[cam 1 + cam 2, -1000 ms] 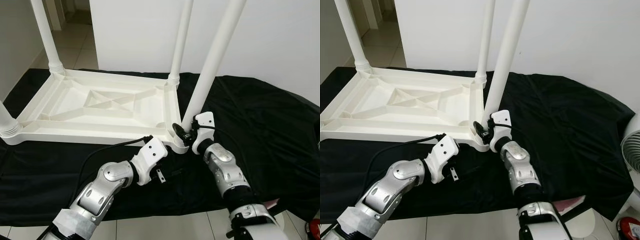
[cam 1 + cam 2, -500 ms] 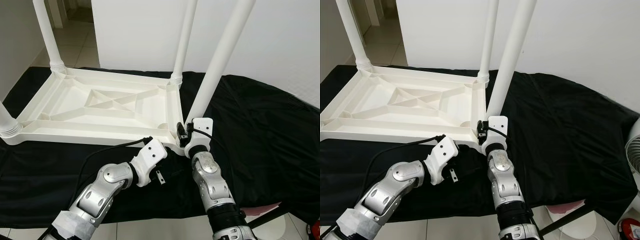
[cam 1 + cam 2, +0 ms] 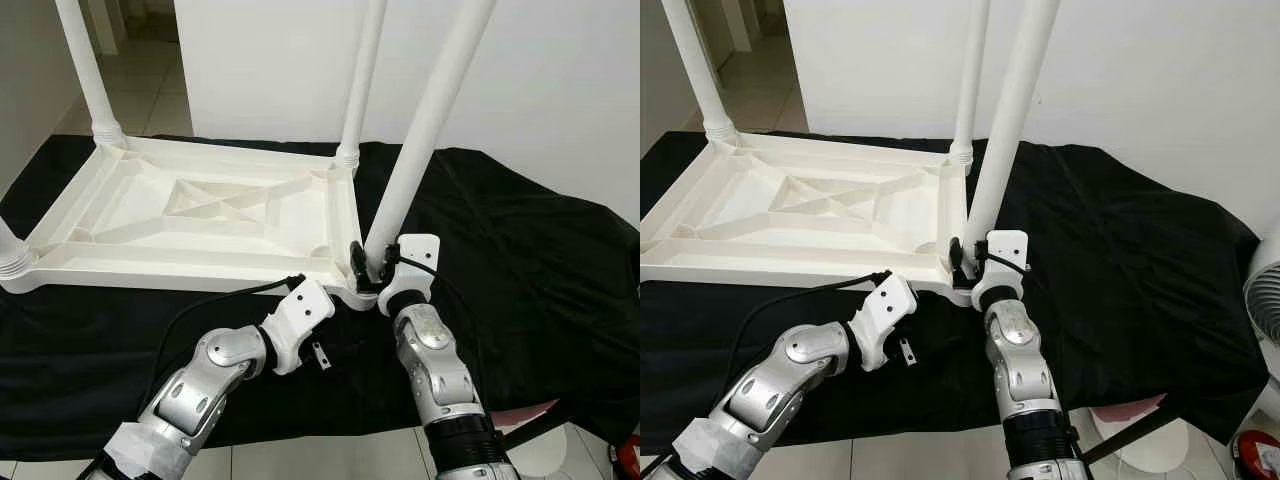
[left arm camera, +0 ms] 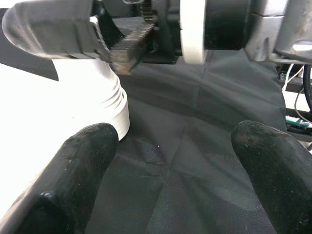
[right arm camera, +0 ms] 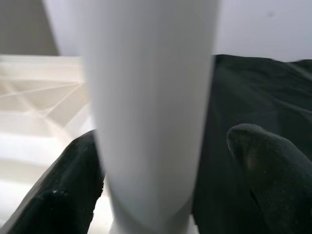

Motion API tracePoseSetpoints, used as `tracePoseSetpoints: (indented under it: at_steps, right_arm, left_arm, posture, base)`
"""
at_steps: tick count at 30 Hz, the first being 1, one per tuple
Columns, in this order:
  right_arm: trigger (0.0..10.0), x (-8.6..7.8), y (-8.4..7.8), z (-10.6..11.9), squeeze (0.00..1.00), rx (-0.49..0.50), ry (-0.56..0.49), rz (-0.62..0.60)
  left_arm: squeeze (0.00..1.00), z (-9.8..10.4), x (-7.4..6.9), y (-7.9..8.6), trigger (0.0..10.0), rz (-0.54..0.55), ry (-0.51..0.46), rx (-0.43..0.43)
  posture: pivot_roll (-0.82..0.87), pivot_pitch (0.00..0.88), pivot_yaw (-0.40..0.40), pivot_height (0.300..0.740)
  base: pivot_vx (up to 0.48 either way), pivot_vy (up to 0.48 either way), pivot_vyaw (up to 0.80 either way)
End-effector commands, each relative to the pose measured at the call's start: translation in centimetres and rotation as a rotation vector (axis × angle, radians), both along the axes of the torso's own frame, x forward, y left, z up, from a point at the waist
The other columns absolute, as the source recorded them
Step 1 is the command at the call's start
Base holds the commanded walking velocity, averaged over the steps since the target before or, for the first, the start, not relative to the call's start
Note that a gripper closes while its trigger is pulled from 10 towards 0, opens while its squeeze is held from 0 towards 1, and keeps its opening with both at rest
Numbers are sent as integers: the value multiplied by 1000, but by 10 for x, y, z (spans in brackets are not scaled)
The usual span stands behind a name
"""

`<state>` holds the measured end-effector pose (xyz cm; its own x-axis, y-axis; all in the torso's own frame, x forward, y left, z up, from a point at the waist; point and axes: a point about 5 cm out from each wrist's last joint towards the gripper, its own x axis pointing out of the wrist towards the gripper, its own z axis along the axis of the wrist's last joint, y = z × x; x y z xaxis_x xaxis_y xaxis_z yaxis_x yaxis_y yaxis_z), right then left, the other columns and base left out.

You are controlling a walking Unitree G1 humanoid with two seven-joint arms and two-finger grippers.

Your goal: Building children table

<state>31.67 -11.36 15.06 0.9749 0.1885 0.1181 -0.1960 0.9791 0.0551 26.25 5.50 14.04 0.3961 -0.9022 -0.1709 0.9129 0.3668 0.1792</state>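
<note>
Straddling upright table leg (image 3: 425, 130) with right gripper (image 3: 368, 268), fingers spread either side, long axis vertical; left gripper (image 4: 170, 161) gaping wide nearby.

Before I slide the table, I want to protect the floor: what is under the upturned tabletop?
A black cloth lies under the white tabletop, spreading out past its edges. Whatever sits beneath the cloth is covered.

Bright, even indoor light; head views sharp.
The white table frame (image 3: 200, 215) is nearly washed out against the black cloth (image 3: 520, 250), with shadows soft. In the right wrist view the close table leg (image 5: 151, 107) and fingers (image 5: 270, 165) are blurred.
</note>
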Motion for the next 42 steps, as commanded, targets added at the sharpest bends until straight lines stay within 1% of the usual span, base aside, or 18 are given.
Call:
tracePoseSetpoints:
  at_steps: [1,2,4,7,9,13,16,17,19,21,23,26,27,28,29,30,35,42]
  right_arm:
    - [10000,-1,-5,-4,522,-8,28,49]
    - [10000,-1,-7,-6,0,-21,42,96]
    - [10000,-2,-9,-8,0,-40,50,181]
    - [10000,-2,-12,-9,0,-92,30,294]
    - [10000,-2,-12,-9,0,-92,30,294]
    - [10000,3,-17,-13,0,-180,29,402]
    - [10000,4,-17,-14,0,-197,33,425]
    - [10000,11,-17,-19,0,-235,61,454]
    - [10000,14,-17,-20,0,-253,67,465]
    - [10000,21,-11,-22,0,-260,89,499]
    - [10000,23,-9,-23,0,-261,96,511]
    - [10000,27,-6,-24,0,-296,97,533]
    - [7255,29,-3,-23,0,-315,96,550]
    - [7255,29,-3,-23,0,-315,96,550]
    - [4275,30,-1,-23,0,-322,96,563]
    - [157,31,0,-22,0,-325,95,583]
    - [0,32,1,-25,0,-334,95,626]
    - [0,31,-1,-29,0,-334,101,639]
  left_arm:
    - [0,-2,-3,-2,10000,-20,5,8]
    - [0,-2,-3,-2,10000,-18,6,8]
    - [0,-3,-3,0,10000,-15,7,9]
    - [0,-3,-2,0,10000,-12,7,10]
    - [0,-3,-2,0,10000,-12,7,10]
    - [0,-2,0,0,10000,-11,3,11]
    - [0,-2,0,0,10000,-11,2,11]
    - [0,-2,1,0,10000,-13,1,11]
    - [0,-2,1,0,10000,-15,-1,13]
    - [0,-1,2,0,10000,-16,-4,14]
    - [0,0,3,0,10000,-15,-5,14]
    - [0,0,4,1,10000,-13,-7,15]
    - [0,1,4,1,10000,-12,-9,16]
    - [0,1,4,1,10000,-12,-9,16]
    - [0,1,4,2,10000,-10,-10,16]
    - [0,2,5,2,10000,-9,-11,15]
    - [0,2,5,2,10000,-2,-14,13]
    - [0,3,5,2,10000,-1,-13,10]
  posture:
    - [68,3,-98,740]
    - [67,3,-98,740]
    - [67,3,-97,740]
    - [67,2,-96,740]
    - [67,2,-96,740]
    - [60,0,-88,740]
    - [60,0,-88,740]
    - [56,0,-81,740]
    - [56,0,-81,740]
    - [55,0,-74,740]
    - [56,0,-72,740]
    - [59,0,-68,740]
    - [63,2,-68,740]
    - [63,2,-68,740]
    - [63,2,-68,740]
    - [66,5,-71,740]
    - [71,8,-75,740]
    - [70,10,-76,740]
  base:
    - [0,0,0]
    - [0,0,0]
    - [0,0,0]
    - [0,0,0]
    - [0,0,0]
    - [0,0,0]
    - [0,0,0]
    - [0,0,0]
    - [0,0,0]
    - [0,0,0]
    - [0,0,0]
    - [0,0,0]
    - [0,0,0]
    - [0,0,0]
    - [0,0,0]
    - [0,0,0]
    - [0,0,0]
    - [0,0,0]
